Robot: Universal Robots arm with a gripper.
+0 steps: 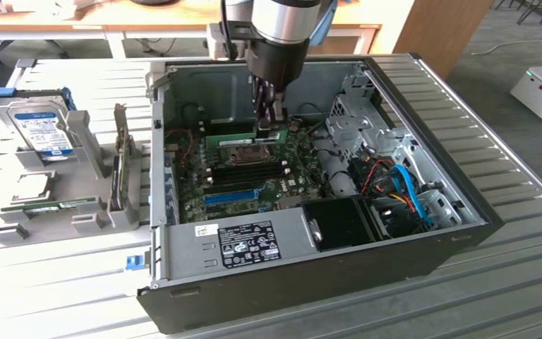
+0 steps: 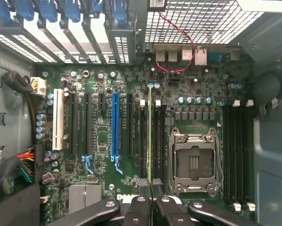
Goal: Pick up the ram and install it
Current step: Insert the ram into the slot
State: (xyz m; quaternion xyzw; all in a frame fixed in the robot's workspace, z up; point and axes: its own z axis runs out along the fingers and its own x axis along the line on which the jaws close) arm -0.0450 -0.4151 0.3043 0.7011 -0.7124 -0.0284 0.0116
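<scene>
The ram (image 1: 229, 139) is a thin green stick held on edge inside the open computer case (image 1: 459, 212), just above the motherboard. My gripper (image 1: 269, 133) reaches straight down into the case and is shut on one end of it. In the wrist view the ram (image 2: 150, 136) appears edge-on as a narrow green line. It runs along the black memory slots (image 2: 143, 141) beside the empty processor socket (image 2: 193, 162). Both dark fingertips (image 2: 144, 187) press against it, with my gripper (image 2: 150, 186) closed on it. I cannot tell whether the stick touches a slot.
A blue expansion slot (image 2: 115, 127) and a white one (image 2: 59, 120) lie beside the memory slots. Two more pairs of black slots (image 2: 237, 150) sit past the socket. Blue and orange cables (image 1: 405, 192) fill the drive bay corner. A hard drive (image 1: 43, 131) stands in a grey holder (image 1: 73, 212) at the exterior view's left.
</scene>
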